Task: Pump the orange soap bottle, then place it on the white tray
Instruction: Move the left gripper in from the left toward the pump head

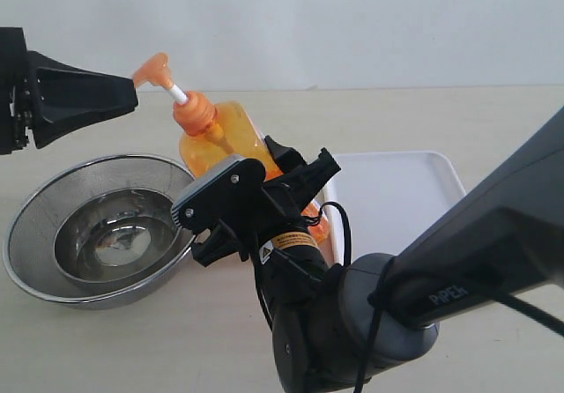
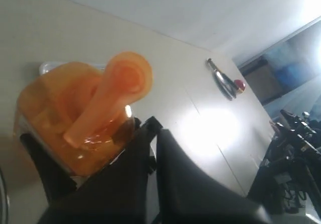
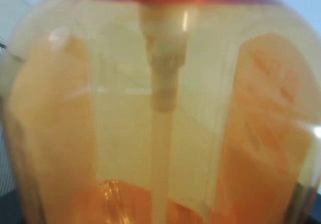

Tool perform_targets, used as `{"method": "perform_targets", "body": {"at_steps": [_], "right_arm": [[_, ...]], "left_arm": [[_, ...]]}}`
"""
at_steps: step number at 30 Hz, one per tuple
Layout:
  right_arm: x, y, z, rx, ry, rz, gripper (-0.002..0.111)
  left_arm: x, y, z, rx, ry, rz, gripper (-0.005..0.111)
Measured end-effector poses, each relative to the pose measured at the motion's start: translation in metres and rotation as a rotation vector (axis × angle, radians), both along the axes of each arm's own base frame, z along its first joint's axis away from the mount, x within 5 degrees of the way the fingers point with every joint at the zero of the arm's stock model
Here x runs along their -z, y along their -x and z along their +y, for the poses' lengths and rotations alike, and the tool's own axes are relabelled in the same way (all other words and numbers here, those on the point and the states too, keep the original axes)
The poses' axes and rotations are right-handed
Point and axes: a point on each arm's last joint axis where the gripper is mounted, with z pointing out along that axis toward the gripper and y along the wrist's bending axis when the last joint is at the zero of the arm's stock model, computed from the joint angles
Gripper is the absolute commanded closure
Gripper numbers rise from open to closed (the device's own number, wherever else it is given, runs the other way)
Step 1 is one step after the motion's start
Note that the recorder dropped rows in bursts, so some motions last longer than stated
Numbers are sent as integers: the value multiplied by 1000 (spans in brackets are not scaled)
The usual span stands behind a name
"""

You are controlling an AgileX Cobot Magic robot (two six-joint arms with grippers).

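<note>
The orange soap bottle hangs tilted above the table, with its pump head leaning toward the steel bowl. My right gripper is shut on the bottle's body. That body fills the right wrist view as the orange soap bottle and hides the fingers. My left gripper is shut with nothing in it, and its tip sits just beside and below the pump head. From the left wrist, the pump head lies just beyond my left gripper. The white tray lies flat behind the right arm.
A round steel bowl with a mesh wall stands at the left, under the left gripper and beside the bottle. The right arm's dark body fills the lower right. A small dark pin-shaped object lies far off on the table.
</note>
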Motion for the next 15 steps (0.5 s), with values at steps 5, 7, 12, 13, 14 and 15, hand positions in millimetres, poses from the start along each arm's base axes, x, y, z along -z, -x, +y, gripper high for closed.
{"method": "perform_targets", "body": {"at_steps": [5, 7, 12, 13, 14, 15], "right_arm": [[0, 0, 0, 0, 0, 0, 108], [0, 0, 0, 0, 0, 0, 108], [0, 0, 0, 0, 0, 0, 108], [0, 0, 0, 0, 0, 0, 108], [0, 0, 0, 0, 0, 0, 108], [0, 0, 0, 0, 0, 0, 108]], "left_arm": [[2, -5, 5, -60, -62, -22, 102], [3, -7, 6, -82, -76, -22, 102], [5, -9, 9, -119, -103, -26, 102], [5, -10, 9, -124, -102, -27, 102], [5, -10, 10, -131, -104, -27, 102], [5, -11, 10, -137, -107, -31, 102]]}}
